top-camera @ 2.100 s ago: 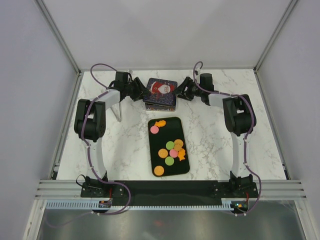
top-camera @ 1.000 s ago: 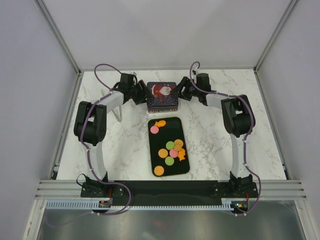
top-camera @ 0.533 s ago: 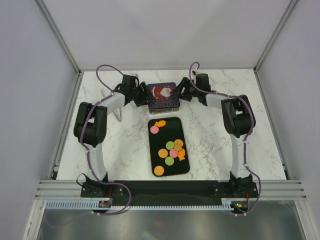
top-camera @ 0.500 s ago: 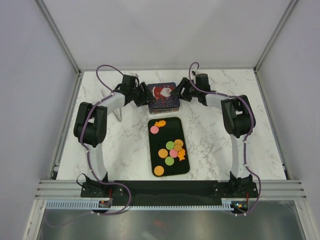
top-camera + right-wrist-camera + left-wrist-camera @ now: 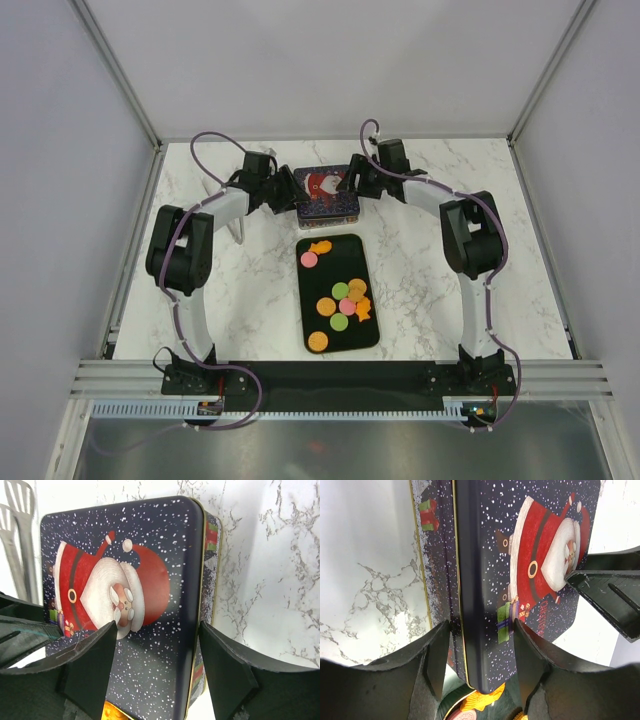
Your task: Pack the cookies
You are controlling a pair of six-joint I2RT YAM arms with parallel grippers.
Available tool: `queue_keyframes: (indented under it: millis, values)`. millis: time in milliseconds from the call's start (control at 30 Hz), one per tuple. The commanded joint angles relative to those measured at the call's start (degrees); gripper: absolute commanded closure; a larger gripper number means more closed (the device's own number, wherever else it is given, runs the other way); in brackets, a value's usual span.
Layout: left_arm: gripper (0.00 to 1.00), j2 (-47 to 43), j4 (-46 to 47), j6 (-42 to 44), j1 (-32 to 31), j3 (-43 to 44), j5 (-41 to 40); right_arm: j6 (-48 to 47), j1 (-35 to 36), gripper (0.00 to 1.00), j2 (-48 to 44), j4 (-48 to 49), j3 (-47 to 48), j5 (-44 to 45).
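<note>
The cookies (image 5: pixel 345 300), flat orange, pink and green pieces, lie on a black tray (image 5: pixel 335 270) in mid-table. Behind it stands a dark blue tin (image 5: pixel 323 190) with a Santa lid on it. My left gripper (image 5: pixel 288 190) is at the tin's left edge. In the left wrist view the gripper (image 5: pixel 481 630) has one finger against the tin's (image 5: pixel 485 555) side wall and the other on the lid top. My right gripper (image 5: pixel 350 183) straddles the lid's right edge. In the right wrist view the gripper (image 5: pixel 157 627) is open over the tin (image 5: pixel 165 540).
A silver metal tool (image 5: pixel 238 225) stands on the marble table left of the tin, beside my left arm. It also shows as a slotted utensil (image 5: pixel 20 520) in the right wrist view. White walls close in the back and sides.
The lid, which sat askew over the tin two seconds ago, now lies square on it. Both grippers have moved in against the tin's edges, and the right jaws have widened.
</note>
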Motion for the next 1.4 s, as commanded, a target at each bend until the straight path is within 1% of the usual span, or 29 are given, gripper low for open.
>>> queue_keyframes:
  millis: [0, 133, 300, 333, 533, 667, 833, 867, 967, 1067, 1100, 1200, 1233, 1267, 1367]
  values:
    - [0.42, 1.9, -5.2, 0.2, -1.0, -3.0, -0.8, -4.2, 3.5, 0.25, -1.7, -4.2, 5.0, -2.1]
    - [0.42, 2.3, -5.2, 0.2, -1.0, -3.7, -0.8, -6.4, 5.1, 0.23, -0.1, -7.5, 8.4, -2.2]
    - [0.42, 2.5, -5.2, 0.2, -1.2, -4.8, -0.8, -8.2, 6.4, 0.23, 0.3, -9.7, 9.6, -1.2]
    - [0.61, 2.6, 1.6, -4.5, -1.4, -5.0, 5.3, -8.7, 6.8, 0.22, 0.5, -10.3, 10.3, -1.1]
    - [0.65, 2.8, 3.6, -6.1, -2.0, -6.3, 6.5, -11.2, 8.4, 0.21, 1.2, -13.6, 13.9, 0.1]
    - [0.70, 3.2, 4.6, -6.9, -2.5, -6.9, 6.9, -12.4, 9.1, 0.20, 2.7, -15.8, 15.9, 0.3]
    - [0.73, 3.3, 5.1, -7.1, -3.3, -6.9, 7.2, -12.8, 9.2, 0.20, 3.9, -16.5, 15.9, 0.1]
    - [0.76, 3.2, 5.1, -7.1, -3.5, -7.0, 7.2, -12.9, 9.2, 0.20, 3.9, -16.6, 15.7, 0.2]
    - [0.81, 2.8, 4.9, -7.1, -3.7, -7.1, 7.2, -13.6, 9.2, 0.19, 3.7, -17.2, 15.0, 0.9]
    - [0.81, 2.2, 4.9, -7.1, -3.9, -7.3, 7.2, -14.5, 9.2, 0.19, 2.7, -18.1, 13.9, 3.0]
    - [0.81, 2.0, 4.9, -7.1, -4.0, -7.4, 7.2, -14.8, 9.2, 0.19, 2.0, -18.6, 13.5, 5.0]
    - [0.80, 1.4, 5.0, -7.1, -4.5, -7.6, 7.2, -16.1, 9.2, 0.17, 0.7, -18.8, 12.0, 7.4]
    - [0.77, 1.3, 5.1, -7.1, -4.6, -7.5, 7.2, -16.3, 9.1, 0.16, 0.6, -18.7, 11.6, 7.4]
    - [0.71, 1.2, 5.0, -7.1, -4.7, -7.5, 7.2, -16.5, 9.0, 0.15, 0.6, -18.7, 11.6, 7.1]
    - [0.69, 1.0, 5.0, -7.1, -4.8, -7.6, 7.1, -16.5, 8.4, 0.15, 0.6, -18.7, 11.6, 4.3]
